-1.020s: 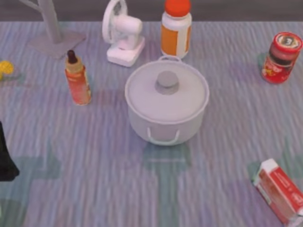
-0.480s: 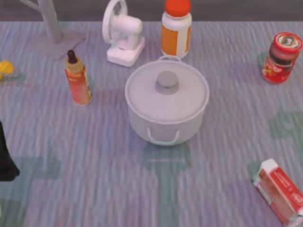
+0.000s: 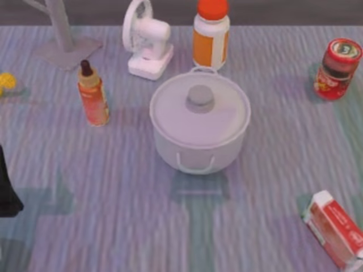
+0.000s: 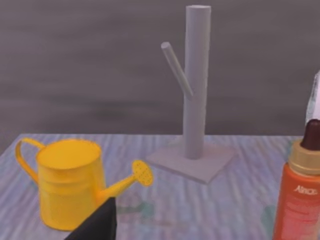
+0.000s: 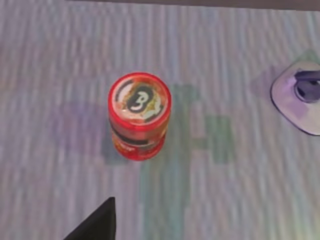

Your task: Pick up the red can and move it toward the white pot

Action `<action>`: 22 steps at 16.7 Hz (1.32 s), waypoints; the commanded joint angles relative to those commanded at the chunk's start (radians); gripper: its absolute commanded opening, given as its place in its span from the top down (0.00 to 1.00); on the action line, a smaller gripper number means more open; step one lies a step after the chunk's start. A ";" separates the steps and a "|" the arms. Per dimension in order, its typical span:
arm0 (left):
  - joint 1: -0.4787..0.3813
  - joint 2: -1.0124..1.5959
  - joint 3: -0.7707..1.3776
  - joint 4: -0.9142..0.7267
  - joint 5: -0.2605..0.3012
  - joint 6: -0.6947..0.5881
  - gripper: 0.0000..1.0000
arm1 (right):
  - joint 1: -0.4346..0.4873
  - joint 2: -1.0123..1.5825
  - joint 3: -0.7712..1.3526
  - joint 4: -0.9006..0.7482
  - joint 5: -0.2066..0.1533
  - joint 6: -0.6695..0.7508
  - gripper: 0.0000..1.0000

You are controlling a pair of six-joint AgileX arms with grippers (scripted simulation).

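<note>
The red can [image 3: 337, 68] stands upright at the table's far right, back from the front edge, its white-rimmed top showing a dark disc. The white pot [image 3: 199, 122], lidded with a grey knob, sits at the table's middle, well left of the can. In the right wrist view the can [image 5: 139, 116] is seen from above. One dark fingertip [image 5: 102, 222] of my right gripper shows short of it, off to one side, touching nothing. The right arm is outside the top view. My left arm [image 3: 7, 190] is parked at the left edge.
An orange-capped white bottle [image 3: 211, 34] and a white fan-shaped appliance [image 3: 146, 42] stand behind the pot. A slim orange bottle [image 3: 93, 95] is at its left. A red-and-white carton [image 3: 334, 229] lies front right. A grey stand [image 4: 195, 100] and yellow watering can [image 4: 70, 182] are far left.
No object has moved. A faint shadow at the right side of the table has slid from near the carton back toward the red can.
</note>
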 joint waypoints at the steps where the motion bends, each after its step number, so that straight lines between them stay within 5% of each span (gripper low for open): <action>1: 0.000 0.000 0.000 0.000 0.000 0.000 0.00 | 0.002 0.111 0.106 -0.064 -0.002 -0.007 0.00; 13: 0.000 0.000 0.000 0.000 0.000 0.000 0.00 | 0.050 1.155 1.162 -0.590 -0.043 -0.090 0.00; 22: 0.000 0.000 0.000 0.000 0.000 0.000 0.00 | 0.062 1.284 1.314 -0.632 -0.053 -0.106 0.00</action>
